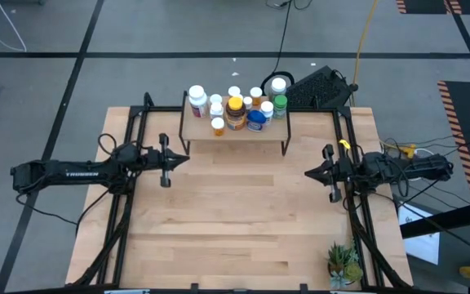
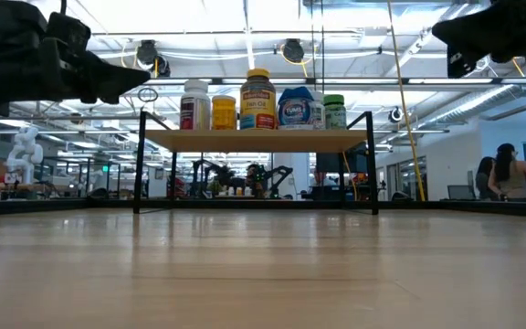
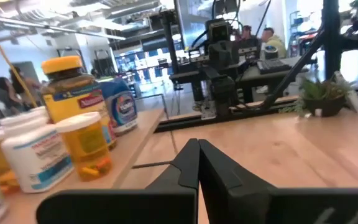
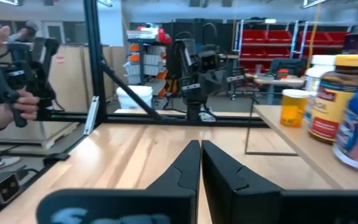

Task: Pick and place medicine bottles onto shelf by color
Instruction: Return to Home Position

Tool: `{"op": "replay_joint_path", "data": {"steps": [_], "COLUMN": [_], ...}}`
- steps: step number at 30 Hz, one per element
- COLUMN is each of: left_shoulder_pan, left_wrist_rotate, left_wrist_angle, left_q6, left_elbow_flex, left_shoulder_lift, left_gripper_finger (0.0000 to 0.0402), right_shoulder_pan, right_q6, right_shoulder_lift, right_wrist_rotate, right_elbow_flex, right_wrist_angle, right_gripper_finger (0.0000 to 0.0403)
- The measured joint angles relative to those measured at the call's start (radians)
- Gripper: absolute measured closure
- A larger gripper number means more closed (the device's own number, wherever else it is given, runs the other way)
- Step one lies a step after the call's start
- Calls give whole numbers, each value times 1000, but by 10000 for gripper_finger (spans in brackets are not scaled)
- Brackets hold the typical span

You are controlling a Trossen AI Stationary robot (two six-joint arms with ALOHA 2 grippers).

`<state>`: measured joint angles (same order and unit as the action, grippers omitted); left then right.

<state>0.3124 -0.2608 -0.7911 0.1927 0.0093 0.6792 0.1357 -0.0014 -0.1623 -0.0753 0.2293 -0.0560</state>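
Several medicine bottles point(image 1: 235, 111) stand upright on the shelf point(image 1: 235, 135) at the table's far middle: white ones at the left, orange and amber in the middle, blue and green at the right. My left gripper point(image 1: 184, 159) hovers shut at the table's left, level with the shelf's near edge, holding nothing. My right gripper point(image 1: 308, 172) hovers shut at the table's right, likewise empty. In the left wrist view an amber bottle with a yellow lid point(image 3: 73, 99) and an orange bottle point(image 3: 87, 146) stand beside my fingers' line.
A small green potted plant point(image 1: 343, 263) stands at the table's near right corner. Black frame rails point(image 1: 121, 204) run along both table sides. A black object stands behind the shelf. A person's hand point(image 4: 8, 102) shows beyond the table in the right wrist view.
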Motion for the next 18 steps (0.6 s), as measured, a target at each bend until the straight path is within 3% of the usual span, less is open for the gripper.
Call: {"op": "replay_joint_path", "data": {"steps": [8, 18], "left_shoulder_pan": [91, 136], "left_wrist_rotate": [15, -88], "left_wrist_angle": [-5, 39], "left_q6": [6, -11], "left_elbow_flex": [0, 1], "left_shoulder_lift": [-7, -6], "left_gripper_finger": [382, 397], "right_shoulder_pan": [-108, -231], "right_q6": [-11, 49], "right_shoulder_lift": [82, 88], "right_wrist_rotate": [28, 133], "right_elbow_flex": [-30, -68], "right_wrist_angle": [72, 48], "right_gripper_finger": [399, 402]}}
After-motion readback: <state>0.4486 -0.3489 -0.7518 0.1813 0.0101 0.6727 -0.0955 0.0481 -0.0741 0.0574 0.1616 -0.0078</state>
